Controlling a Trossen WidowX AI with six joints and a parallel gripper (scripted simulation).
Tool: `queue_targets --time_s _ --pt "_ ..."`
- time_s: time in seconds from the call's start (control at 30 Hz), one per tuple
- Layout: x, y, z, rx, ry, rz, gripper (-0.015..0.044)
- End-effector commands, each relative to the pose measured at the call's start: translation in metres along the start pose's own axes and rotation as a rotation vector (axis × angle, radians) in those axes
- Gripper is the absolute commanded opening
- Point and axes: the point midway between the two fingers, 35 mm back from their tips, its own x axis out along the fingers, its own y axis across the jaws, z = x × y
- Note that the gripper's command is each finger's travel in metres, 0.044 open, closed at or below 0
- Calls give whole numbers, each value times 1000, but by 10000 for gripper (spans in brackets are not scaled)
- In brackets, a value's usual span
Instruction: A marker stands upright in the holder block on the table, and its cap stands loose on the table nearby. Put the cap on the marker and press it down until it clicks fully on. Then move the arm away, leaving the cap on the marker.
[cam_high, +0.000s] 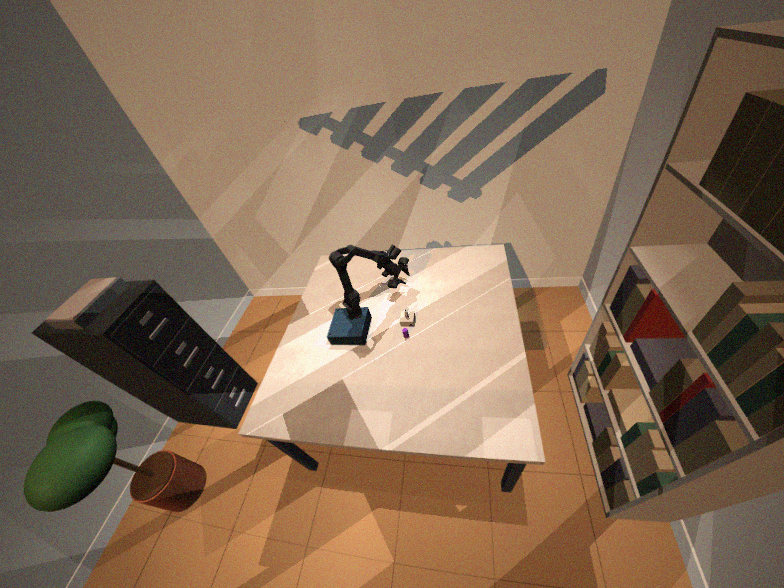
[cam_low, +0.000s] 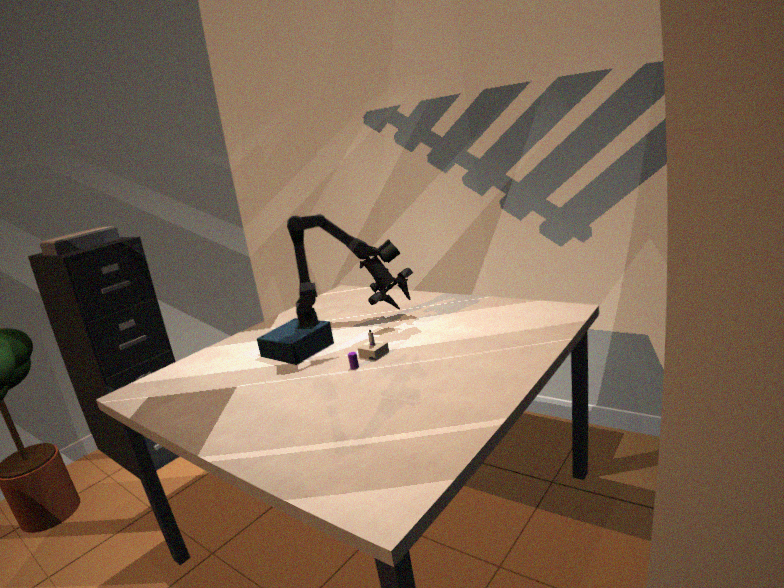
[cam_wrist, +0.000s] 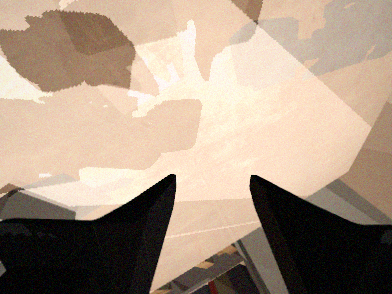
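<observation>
The table (cam_low: 443, 392) spreads wide beneath the tool, its pale top crossed by bands of light and shadow, and the wrist view shows only that top and some flooring and part of a bookshelf past its edge between the two dark fingers. Well off to the side behind the arm stands a dark filing cabinet (cam_low: 101, 303), with a potted plant (cam_high: 69, 458) beyond it on the floor, and a bookshelf (cam_high: 683, 354) fills the opposite side of the room, far across the table from the tool. The arm (cam_low: 316, 243) rises from its blue base (cam_low: 295, 340), bends at the elbow and reaches out and down, carrying the gripper (cam_low: 392, 292) in the air above the table top, angled downward. Its fingers stand partly spread with nothing between them, the gap in the wrist view showing bare table surface. Below the tool and back toward the base side sits the small tan holder block (cam_low: 373, 350), resting on the table, with the marker (cam_low: 371, 337) standing upright in it, uncapped. The purple cap (cam_low: 353, 360) stands on the table just beside the block, on the side farther from the tool, apart from both the block and the marker. None of these small pieces appears in the wrist view.
</observation>
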Motion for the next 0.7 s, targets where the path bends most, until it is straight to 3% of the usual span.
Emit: queue_targets --time_s 0.0,0.33,0.67 --pt "4 23 -44 178 16 95 247" --pt "-12 131 -149 734 45 371 247" --pt "-66 246 -193 1272 19 573 247"
